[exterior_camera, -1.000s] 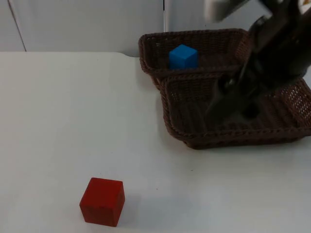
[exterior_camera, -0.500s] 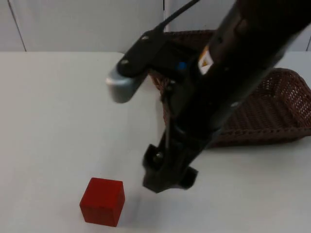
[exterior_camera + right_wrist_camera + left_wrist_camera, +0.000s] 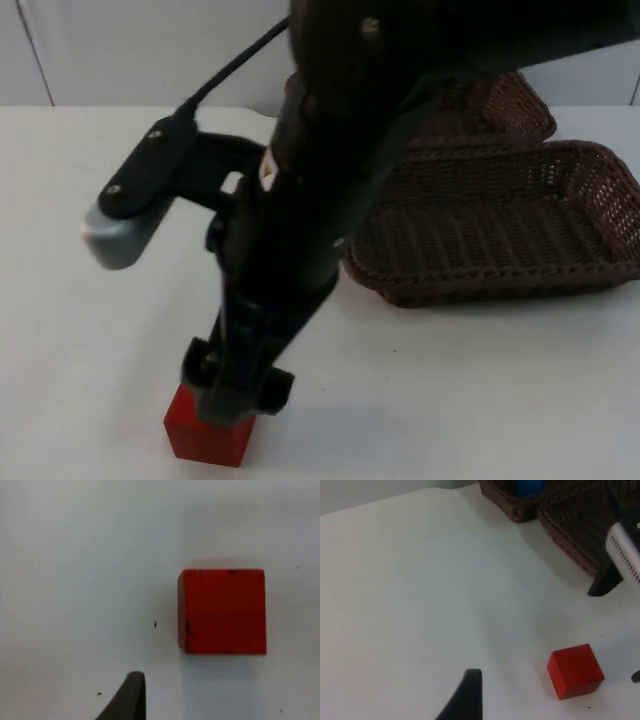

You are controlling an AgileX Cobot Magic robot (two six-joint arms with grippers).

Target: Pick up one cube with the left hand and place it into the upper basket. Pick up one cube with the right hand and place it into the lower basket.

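Over the red cube: right gripper (image 3: 235, 385) hangs right above the red cube (image 3: 207, 432), which sits on the white table (image 3: 90, 300) well away from the baskets, on their near-left side.

Done so far: looks like the left arm's half is finished, since a blue cube (image 3: 529, 486) already sits inside the upper basket (image 3: 507, 497).

Left to do: pretty much the whole right-hand half. Red cube isn't grabbed or lifted yet, and the lower basket (image 3: 500, 225) has no cube in it that I can see.

Right pincer: from the top view I honestly can't tell how far apart the fingers are, the arm's own body blocks them. The wrist view has the red cube (image 3: 222, 611) flat on the table with nothing pinching it, so my read is it holds nothing yet.

Left gripper: waiting off to the side of the red cube (image 3: 575, 671), well apart from it, holding nothing. Can't tell its opening either.

Next step guess: drop straight down around the cube, close, carry it to the lower basket.
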